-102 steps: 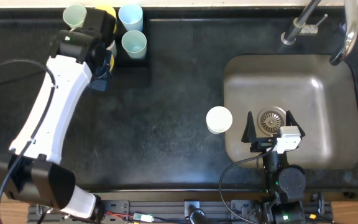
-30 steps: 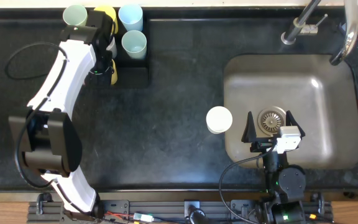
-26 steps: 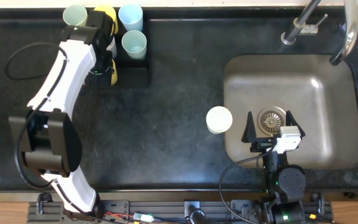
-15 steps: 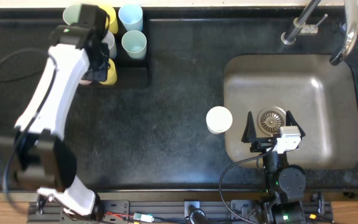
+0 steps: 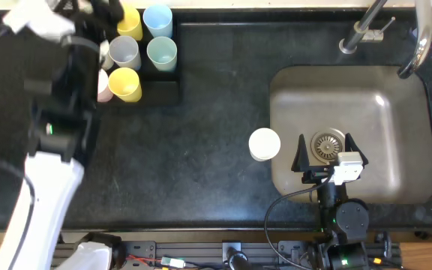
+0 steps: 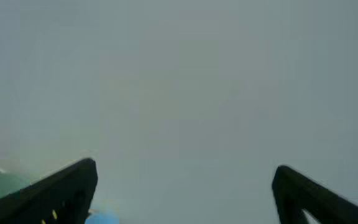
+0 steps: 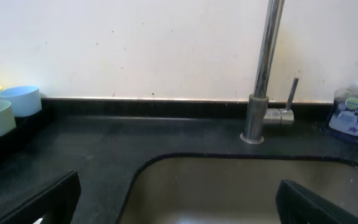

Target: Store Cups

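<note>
Up goes the left arm (image 5: 55, 120): it was bent over the black rack (image 5: 163, 91) a moment ago and now rises tall along the left of the top view. A yellow cup (image 5: 124, 84) sits in the middle of the rack's near row, a pink cup (image 5: 102, 85) half hidden beside it. Behind them stand a grey cup (image 5: 124, 52), a teal cup (image 5: 161, 52), a second yellow cup (image 5: 130, 22) and a light blue cup (image 5: 157, 20).

The left gripper (image 6: 185, 169) shows in its own wrist view, jaws spread wide and holding nothing, facing a plain pale wall (image 6: 179, 74), with a green cup (image 6: 5, 185) down by one finger.

One white cup (image 5: 264, 144) waits upside down on the dark counter (image 5: 201, 172), right at the edge of the sink (image 5: 403, 150). The right gripper (image 5: 325, 151) hangs over the basin beside the drain (image 5: 327, 142), jaws apart and empty.

Its wrist view adds the tall faucet (image 7: 266, 68) and a blue soap bottle (image 7: 352, 112) against the white wall.
</note>
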Robot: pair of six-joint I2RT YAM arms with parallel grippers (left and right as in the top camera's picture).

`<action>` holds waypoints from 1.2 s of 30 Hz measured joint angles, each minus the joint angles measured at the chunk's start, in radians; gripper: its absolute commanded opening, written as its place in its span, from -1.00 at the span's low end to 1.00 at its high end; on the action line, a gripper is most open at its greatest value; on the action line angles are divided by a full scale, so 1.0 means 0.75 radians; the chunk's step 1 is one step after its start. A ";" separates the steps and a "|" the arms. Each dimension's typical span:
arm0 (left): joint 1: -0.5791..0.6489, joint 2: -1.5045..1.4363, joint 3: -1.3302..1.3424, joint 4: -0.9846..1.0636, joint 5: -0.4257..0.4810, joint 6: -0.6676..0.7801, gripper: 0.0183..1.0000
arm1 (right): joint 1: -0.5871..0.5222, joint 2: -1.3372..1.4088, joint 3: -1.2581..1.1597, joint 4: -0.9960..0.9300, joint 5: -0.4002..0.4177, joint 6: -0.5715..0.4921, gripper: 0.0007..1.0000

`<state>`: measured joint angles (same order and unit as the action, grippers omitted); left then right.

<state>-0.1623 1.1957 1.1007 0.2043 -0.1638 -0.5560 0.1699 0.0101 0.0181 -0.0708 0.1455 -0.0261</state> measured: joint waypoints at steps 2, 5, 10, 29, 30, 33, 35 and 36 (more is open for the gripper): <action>0.003 -0.099 -0.130 0.040 0.046 0.177 1.00 | 0.000 0.000 0.000 0.000 0.000 -0.001 0.99; 0.027 -0.243 -0.310 0.072 0.118 0.395 1.00 | 0.000 0.000 0.000 0.000 0.001 0.000 0.99; 0.103 -0.493 -0.585 0.082 0.175 0.571 1.00 | 0.000 0.000 0.000 0.000 0.000 -0.001 1.00; 0.166 -1.445 -1.427 0.128 0.210 0.647 1.00 | 0.000 0.000 0.000 0.001 0.001 -0.001 1.00; 0.157 -1.480 -1.439 0.077 0.214 0.647 1.00 | 0.000 0.000 0.000 -0.001 0.001 0.000 0.99; 0.146 -1.547 -1.453 -0.039 0.230 0.647 1.00 | 0.000 0.000 0.000 0.000 0.001 -0.001 1.00; 0.145 -1.571 -1.454 -0.113 0.238 0.647 1.00 | 0.000 0.000 0.000 0.000 0.001 -0.001 1.00; 0.139 -1.575 -1.454 -0.151 0.240 0.647 1.00 | 0.000 0.000 0.000 0.000 0.001 -0.001 0.99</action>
<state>-0.0582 0.0147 0.0101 0.0910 0.0158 -0.0704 0.1699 0.0101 0.0181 -0.0708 0.1459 -0.0265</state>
